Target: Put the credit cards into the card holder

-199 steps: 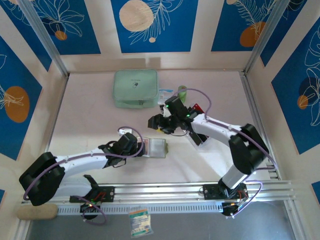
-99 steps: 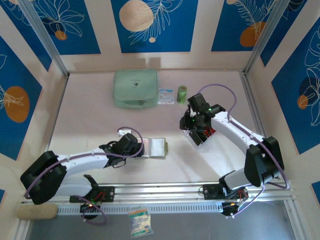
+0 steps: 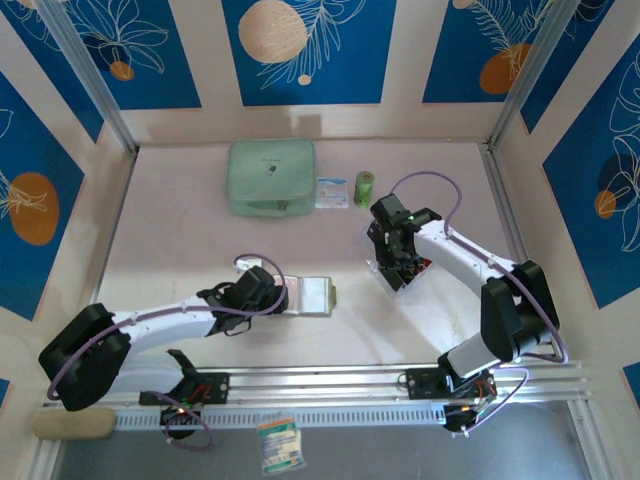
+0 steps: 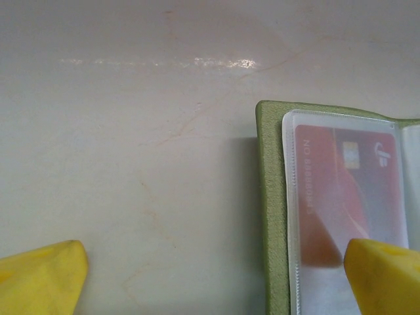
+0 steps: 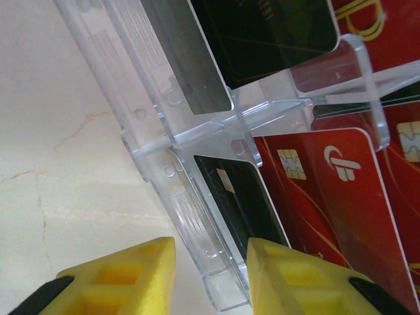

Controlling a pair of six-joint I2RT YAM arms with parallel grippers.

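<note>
Overhead: the green card holder (image 3: pixel 318 296) lies open on the counter (image 3: pixel 180 240), left jaws at its left edge. Left wrist: jaws spread wide, a red card (image 4: pixel 341 190) sleeved inside. Right wrist: right jaws straddle the clear rack (image 5: pixel 197 131) edge beside a black card (image 5: pixel 246 210); whether they pinch, I cannot tell.

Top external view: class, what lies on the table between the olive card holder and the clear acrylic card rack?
In the top external view, the stretch of table between the card holder and the rack is bare.

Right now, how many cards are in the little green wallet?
1 showing: a bright red plastic card inside the clear sleeve of the olive-green folding wallet. Others may be hidden underneath.
</note>
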